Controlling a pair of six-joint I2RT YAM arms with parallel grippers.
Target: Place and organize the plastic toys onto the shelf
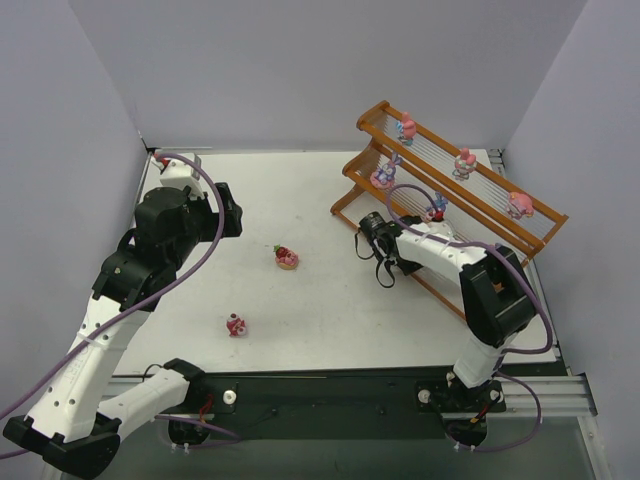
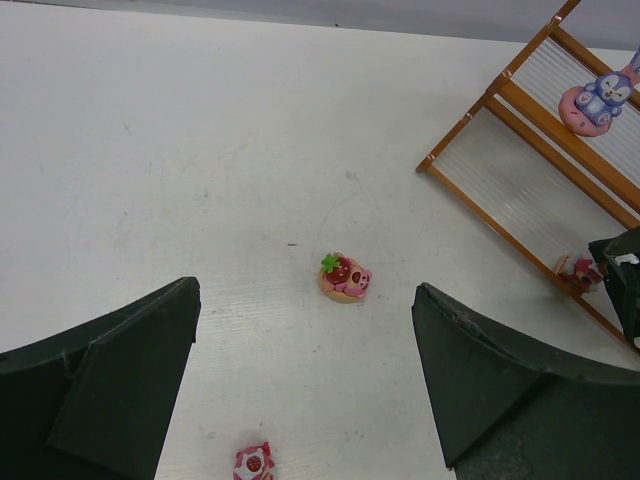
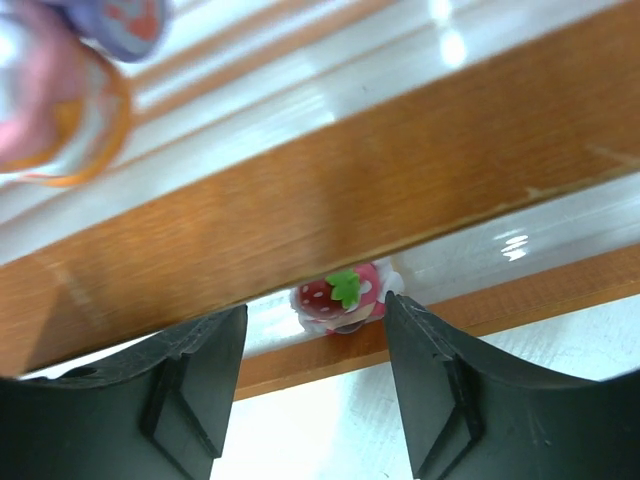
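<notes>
Your right gripper (image 3: pixel 314 310) was half open and empty by a strawberry toy (image 3: pixel 340 292) on the bottom step of the shelf (image 3: pixel 350 180), and your left gripper (image 2: pixel 305 290), open and empty too, hung over a pink toy (image 2: pixel 345 277) and a red toy (image 2: pixel 254 462) on the table (image 2: pixel 150 150)

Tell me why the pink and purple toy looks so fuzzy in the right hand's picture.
Right wrist view: the pink and purple toy sits near the lens, so it is out of focus; the strawberry toy is sharper, and white glare spots shine on the shelf rods. Top external view: all sharp.
</notes>
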